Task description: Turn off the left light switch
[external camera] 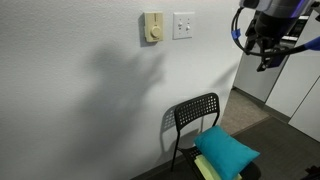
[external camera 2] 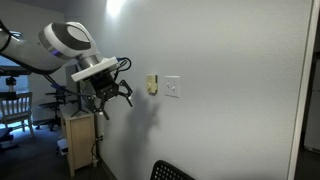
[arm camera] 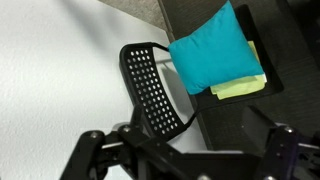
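A square white wall plate [external camera: 184, 25] with two small toggles hangs on the white wall. The left light switch [external camera: 180, 25] is its left toggle; the toggle position is too small to read. The plate also shows in an exterior view [external camera 2: 172, 87]. My gripper [external camera: 263, 52] hangs in the air away from the wall, well off to one side of the plate, fingers pointing down. It shows in an exterior view [external camera 2: 111, 98] at about plate height. In the wrist view the gripper [arm camera: 185, 145] is open and empty; the plate is out of that view.
A cream-yellow box with a round knob [external camera: 152, 27] sits beside the plate. A black perforated chair [external camera: 195, 115] with a teal cushion [external camera: 226, 151] stands below by the wall. A wooden cabinet [external camera 2: 80, 140] stands under the arm.
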### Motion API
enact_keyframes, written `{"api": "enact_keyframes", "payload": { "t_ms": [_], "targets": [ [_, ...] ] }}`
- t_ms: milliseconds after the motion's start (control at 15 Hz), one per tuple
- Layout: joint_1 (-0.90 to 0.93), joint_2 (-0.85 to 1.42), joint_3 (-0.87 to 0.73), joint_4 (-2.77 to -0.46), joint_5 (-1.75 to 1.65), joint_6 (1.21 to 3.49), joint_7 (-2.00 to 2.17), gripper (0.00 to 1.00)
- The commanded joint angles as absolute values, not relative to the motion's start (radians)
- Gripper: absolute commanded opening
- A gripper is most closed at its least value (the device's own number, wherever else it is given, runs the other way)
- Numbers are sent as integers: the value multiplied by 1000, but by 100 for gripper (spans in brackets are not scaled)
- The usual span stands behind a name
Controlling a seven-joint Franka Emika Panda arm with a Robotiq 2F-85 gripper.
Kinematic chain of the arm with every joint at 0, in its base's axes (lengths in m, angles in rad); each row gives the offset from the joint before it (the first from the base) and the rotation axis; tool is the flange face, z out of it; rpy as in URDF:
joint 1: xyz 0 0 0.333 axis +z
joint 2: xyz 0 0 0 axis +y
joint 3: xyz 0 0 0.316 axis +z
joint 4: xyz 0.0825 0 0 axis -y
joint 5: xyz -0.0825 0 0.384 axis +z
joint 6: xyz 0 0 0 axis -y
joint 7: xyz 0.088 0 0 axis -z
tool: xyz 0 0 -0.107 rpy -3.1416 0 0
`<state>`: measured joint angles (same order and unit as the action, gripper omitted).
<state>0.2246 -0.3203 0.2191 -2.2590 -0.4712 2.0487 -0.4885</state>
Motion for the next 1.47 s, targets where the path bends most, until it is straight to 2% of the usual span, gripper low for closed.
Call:
{"api": "enact_keyframes", "payload": {
  "t_ms": [0,467,533,933,1267,1400],
  "targets": [
    [232,-239,194,-2175,-547,2107,-652,100],
    [210,-103,178,-2020,-564,2220,-841,100],
    [215,-161,191,-2083,-571,2202,-806,100],
    [216,-154,196,-2108,-587,2232,-785,100],
    [189,-67,180,-2045,-750,2415,-770,100],
    [179,-25,183,-1989,-837,2417,-704,100]
  ]
}}
